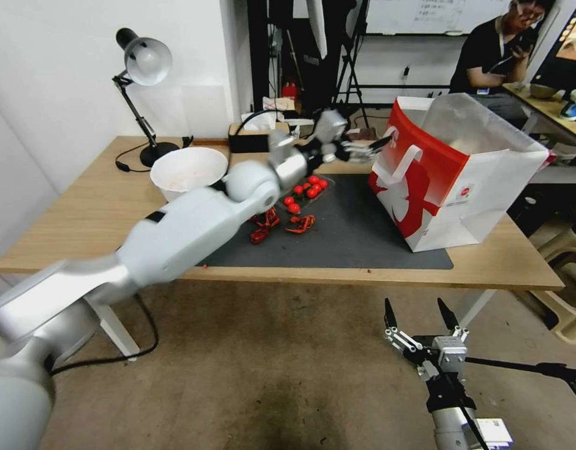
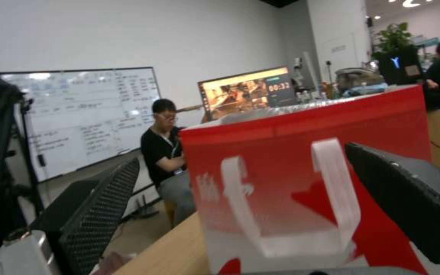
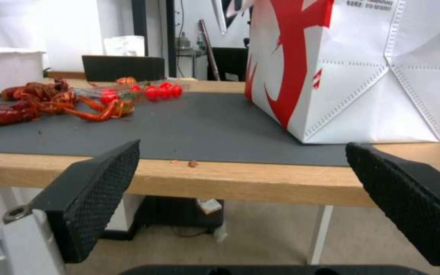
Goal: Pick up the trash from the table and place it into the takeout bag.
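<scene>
The takeout bag [image 1: 463,181] stands open on the right end of the dark mat [image 1: 350,240], red on its left face, white elsewhere, with a clear liner. My left gripper [image 1: 372,149] hovers open and empty just left of the bag's rim, facing its red side [image 2: 291,183] and white handle [image 2: 332,179]. Trash lies mid-mat: red crayfish shells [image 1: 263,224] and a clear tray of cherry tomatoes [image 1: 308,186]. My right gripper [image 1: 419,319] hangs open just in front of the table's front edge [image 3: 240,179], level with the bag's base [image 3: 363,65].
A white bowl [image 1: 188,167] sits at the back left corner of the mat, with a desk lamp [image 1: 144,62] and a black tissue box [image 1: 250,139] behind it. A cable trails down by the left table leg. A beige stool [image 1: 569,262] stands to the right.
</scene>
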Available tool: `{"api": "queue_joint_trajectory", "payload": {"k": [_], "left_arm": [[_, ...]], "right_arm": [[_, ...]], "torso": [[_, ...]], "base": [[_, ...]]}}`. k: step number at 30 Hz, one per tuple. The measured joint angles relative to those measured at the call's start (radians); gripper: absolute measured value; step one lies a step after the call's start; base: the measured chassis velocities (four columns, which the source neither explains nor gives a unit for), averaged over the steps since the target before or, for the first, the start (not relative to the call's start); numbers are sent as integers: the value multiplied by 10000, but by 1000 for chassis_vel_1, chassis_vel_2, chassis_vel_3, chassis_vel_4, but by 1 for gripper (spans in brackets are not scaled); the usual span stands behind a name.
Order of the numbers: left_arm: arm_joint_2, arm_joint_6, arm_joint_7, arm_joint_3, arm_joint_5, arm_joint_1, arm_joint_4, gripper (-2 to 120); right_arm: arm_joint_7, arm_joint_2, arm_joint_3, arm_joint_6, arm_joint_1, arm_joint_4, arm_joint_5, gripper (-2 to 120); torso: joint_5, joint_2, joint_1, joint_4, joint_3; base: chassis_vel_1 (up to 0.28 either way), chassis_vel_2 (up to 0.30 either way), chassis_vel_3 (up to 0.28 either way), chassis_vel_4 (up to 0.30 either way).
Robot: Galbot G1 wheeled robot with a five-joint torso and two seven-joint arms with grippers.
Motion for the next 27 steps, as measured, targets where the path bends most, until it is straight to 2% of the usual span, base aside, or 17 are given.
{"api": "queue_joint_trajectory", "payload": {"k": [9, 10, 12, 13, 14, 16, 17, 18, 20, 21, 24, 27], "left_arm": [[985, 62, -19, -824, 265, 1243, -845, 100], [1180, 137, -247, -1041, 367, 1587, -1098, 100], [1548, 620, -1382, -1795, 920, 2642, -1863, 100], [1548, 620, -1382, -1795, 920, 2642, -1863, 100], [1647, 1148, -2325, -2287, 1281, 3288, -2415, 100], [1815, 2100, -4601, -3452, 2159, 4856, -3516, 100], [1921, 2189, -5298, -3840, 2735, 5511, -3815, 100], [1921, 2189, -5298, -3840, 2735, 5511, -3815, 100], [2137, 2126, -6388, -4484, 3408, 6895, -4477, 100], [2137, 2126, -6388, -4484, 3408, 6895, -4477, 100], [2394, 2046, -7040, -5524, 4361, 8819, -5184, 100], [2396, 1999, -7396, -5985, 4769, 9538, -5405, 100]], "right_arm": [[7, 36, -96, -23, -12, 54, -176, 100], [15, 40, -121, -47, -15, 77, -193, 100], [32, 58, -158, -81, -30, 136, -252, 100], [32, 58, -158, -81, -30, 136, -252, 100], [35, 80, -167, -89, -38, 161, -278, 100], [40, 86, -179, -90, -69, 168, -323, 100], [41, 73, -181, -90, -78, 168, -330, 100], [41, 73, -181, -90, -78, 168, -330, 100], [42, 41, -184, -90, -86, 158, -342, 100], [42, 41, -184, -90, -86, 158, -342, 100], [38, 18, -221, -94, -64, 157, -366, 100], [36, -11, -249, -124, -13, 124, -372, 100]], "torso": [[0, 0, 0, -1, 0], [-2, -1, 0, 1, 0], [-2, 0, 0, -3, 0], [-2, 0, 0, -3, 0], [3, 0, 0, -4, 0], [2, 1, -1, -1, -2], [1, 0, -1, -1, -1], [1, 0, -1, -1, -1], [2, 0, 0, -3, -1], [2, 0, 0, -3, -1], [3, 0, -1, 0, -1], [1, 1, -1, -1, -1]], "base": [[0, 0, 0, 0], [0, 0, 0, 0], [0, 0, 0, 0], [0, 0, 0, 0], [0, 0, 0, 0], [0, 0, 0, 0], [0, 0, 0, 0], [0, 0, 0, 0], [0, 0, 0, 0], [0, 0, 0, 0], [0, 0, 0, 0], [0, 0, 0, 0]]}}
